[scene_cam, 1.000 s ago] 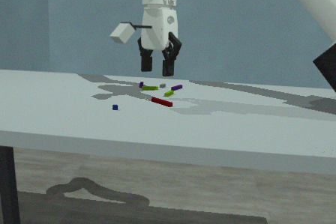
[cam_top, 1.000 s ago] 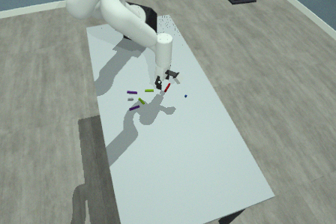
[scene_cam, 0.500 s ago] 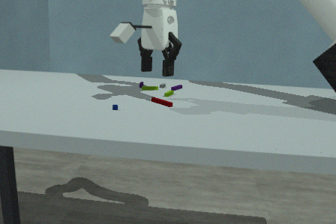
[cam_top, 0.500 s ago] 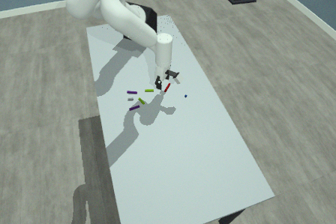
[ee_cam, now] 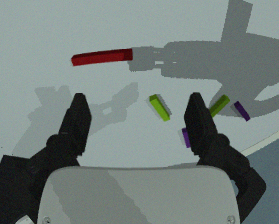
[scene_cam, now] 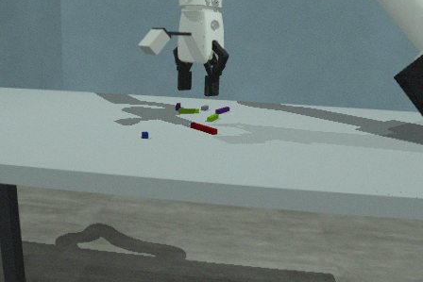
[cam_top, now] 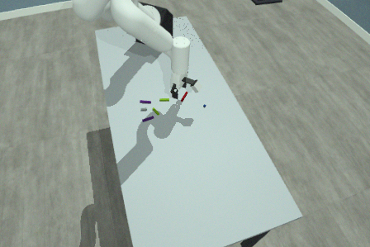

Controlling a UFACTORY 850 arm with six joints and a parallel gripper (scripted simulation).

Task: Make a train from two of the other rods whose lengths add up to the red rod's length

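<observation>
My gripper point(cam_top: 175, 95) point(scene_cam: 198, 91) point(ee_cam: 137, 104) is open and empty, above the table near the red rod. The red rod point(cam_top: 184, 96) point(scene_cam: 204, 128) point(ee_cam: 102, 57) lies flat. One lime rod point(cam_top: 164, 100) point(scene_cam: 212, 117) point(ee_cam: 159, 107) lies nearest it; another lime rod point(cam_top: 155, 111) point(scene_cam: 189, 110) point(ee_cam: 220, 105) lies slanted farther off. One purple rod point(cam_top: 145, 102) point(scene_cam: 223, 109) point(ee_cam: 186, 138) is partly hidden by a finger in the wrist view; another purple rod point(cam_top: 148, 119) point(scene_cam: 177, 107) point(ee_cam: 242, 111) lies beyond the slanted lime rod. A short grey rod point(cam_top: 144, 109) point(scene_cam: 205, 107) lies between the purple rods. The rods lie apart.
A small blue rod point(cam_top: 204, 106) point(scene_cam: 144, 135) lies apart, on the other side of the red rod from the lime rods. The white table point(cam_top: 206, 176) point(scene_cam: 94, 154) bears all the rods. The arm's shadow falls across part of the group.
</observation>
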